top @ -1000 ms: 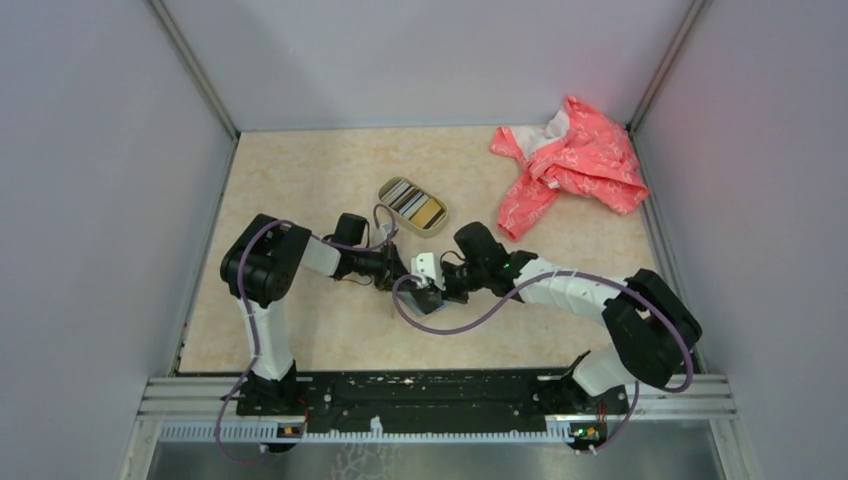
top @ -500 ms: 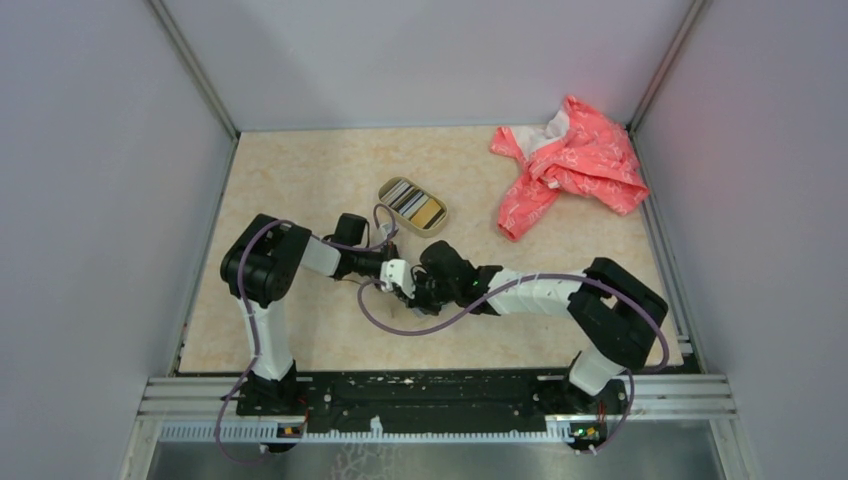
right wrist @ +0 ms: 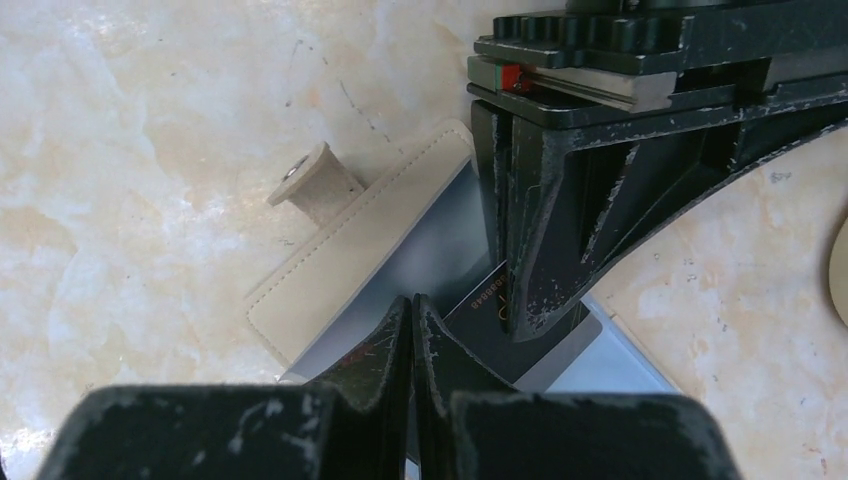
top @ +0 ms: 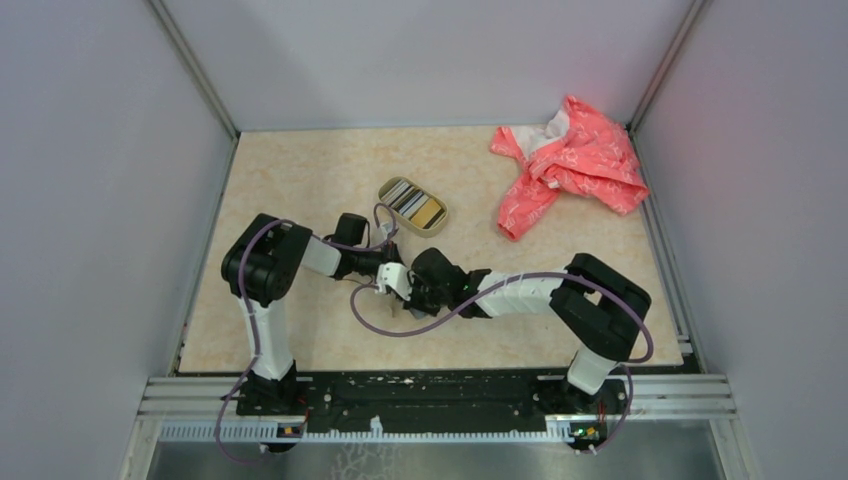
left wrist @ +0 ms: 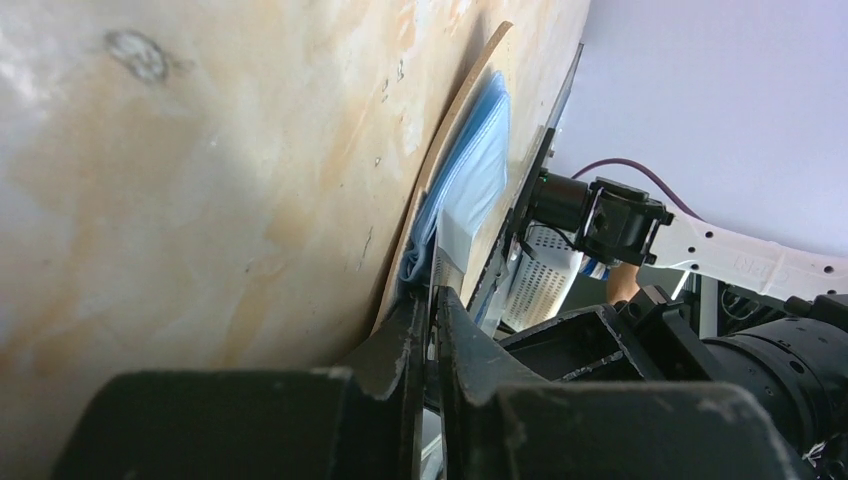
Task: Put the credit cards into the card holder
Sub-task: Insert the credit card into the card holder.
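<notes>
The beige card holder [right wrist: 350,260] lies on the table with its snap strap [right wrist: 310,185] sticking out. It shows edge-on, with its light blue lining, in the left wrist view [left wrist: 470,190]. My left gripper [top: 388,268] is shut on the holder's edge [left wrist: 435,300], and its fingers [right wrist: 540,220] stand over the open pocket. My right gripper [top: 405,290] is shut, its tips [right wrist: 412,312] over a grey card [right wrist: 430,250] and a dark card [right wrist: 480,315] lying flat at the holder's mouth. Several striped and yellow cards [top: 412,203] lie in an oval tan dish.
The oval tan dish [top: 385,190] stands just behind the grippers; its rim shows in the right wrist view [right wrist: 842,270]. A pink cloth [top: 572,165] lies crumpled at the back right. Grey walls close in the table on three sides.
My right gripper has moved left and closed in on the left gripper over the holder. The left arm has stayed in place.
</notes>
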Robot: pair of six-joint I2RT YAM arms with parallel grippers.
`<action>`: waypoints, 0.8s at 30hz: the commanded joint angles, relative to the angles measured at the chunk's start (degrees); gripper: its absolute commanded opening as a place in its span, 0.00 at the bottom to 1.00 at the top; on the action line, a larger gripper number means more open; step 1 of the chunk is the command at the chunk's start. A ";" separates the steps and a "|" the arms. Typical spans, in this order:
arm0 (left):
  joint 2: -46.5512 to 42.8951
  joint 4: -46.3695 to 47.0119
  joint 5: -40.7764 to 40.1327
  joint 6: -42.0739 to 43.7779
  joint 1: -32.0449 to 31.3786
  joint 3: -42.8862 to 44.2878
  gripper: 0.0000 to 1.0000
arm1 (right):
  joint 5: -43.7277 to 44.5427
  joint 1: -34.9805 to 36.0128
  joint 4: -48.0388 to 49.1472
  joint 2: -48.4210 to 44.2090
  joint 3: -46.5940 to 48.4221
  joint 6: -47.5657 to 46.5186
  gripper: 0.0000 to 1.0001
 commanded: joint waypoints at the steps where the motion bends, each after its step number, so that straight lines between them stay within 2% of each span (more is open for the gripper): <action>1: 2.48 -1.49 -2.58 0.67 -0.76 0.23 0.13 | 5.53 0.60 0.48 0.58 3.01 0.21 0.00; 10: 2.79 -1.66 -2.33 0.72 -0.86 0.46 0.15 | 12.03 0.56 -0.47 -0.18 2.97 -0.74 0.00; 18: 2.97 -1.85 -2.20 0.85 -0.86 0.82 0.16 | 12.51 -1.15 -0.97 -1.35 2.12 -1.44 0.00; 21: 3.12 -1.86 -2.22 0.86 -0.86 1.00 0.16 | 9.64 -1.35 -0.43 -2.80 1.31 -1.43 0.00; 24: 3.14 -1.90 -2.20 0.92 -0.86 1.02 0.17 | 0.61 -1.27 -0.92 -4.62 1.00 -0.26 0.00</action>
